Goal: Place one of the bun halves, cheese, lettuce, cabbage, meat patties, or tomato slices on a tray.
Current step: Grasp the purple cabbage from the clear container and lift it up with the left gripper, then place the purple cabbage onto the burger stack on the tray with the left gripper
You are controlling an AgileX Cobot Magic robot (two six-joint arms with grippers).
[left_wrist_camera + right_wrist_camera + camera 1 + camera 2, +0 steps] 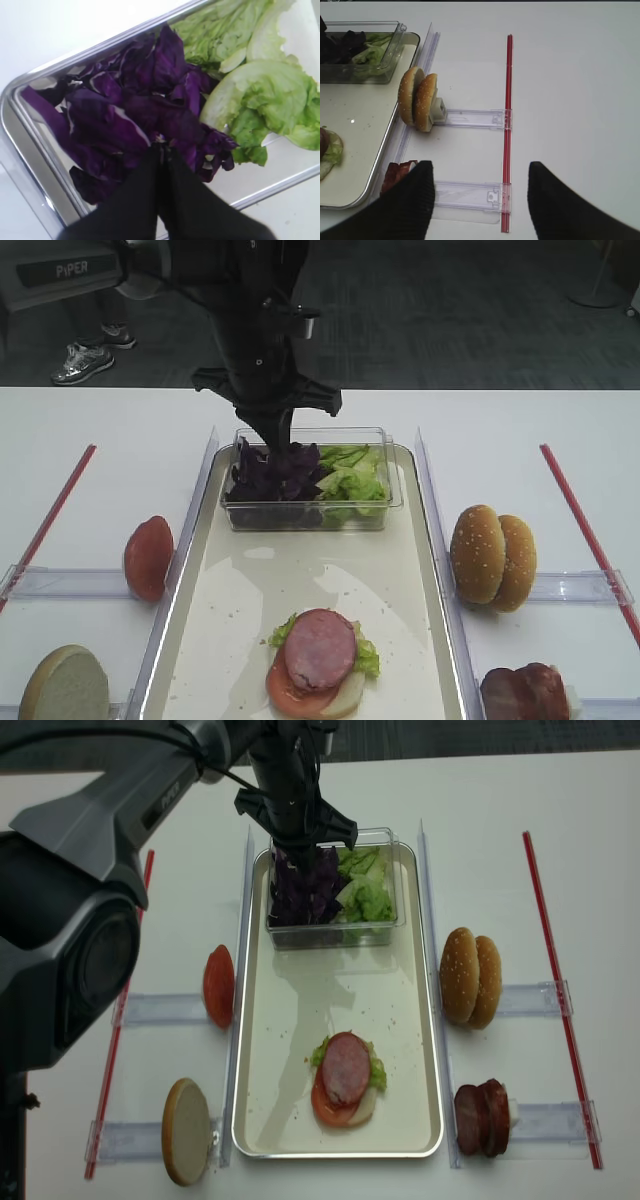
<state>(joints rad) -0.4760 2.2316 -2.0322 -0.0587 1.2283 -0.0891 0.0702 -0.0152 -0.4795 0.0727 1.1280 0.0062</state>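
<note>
On the tray, nearest the camera, a pink meat round lay stacked on lettuce and tomato. At the tray's far end, the left gripper was pinched closed in the cabbage inside the clear box. The right gripper, beside the tray, stood wide.

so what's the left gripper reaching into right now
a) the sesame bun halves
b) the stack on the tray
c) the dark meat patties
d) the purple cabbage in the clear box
d: the left gripper is down in the clear box, fingers shut, its tip on the cabbage beside the lettuce.
</note>
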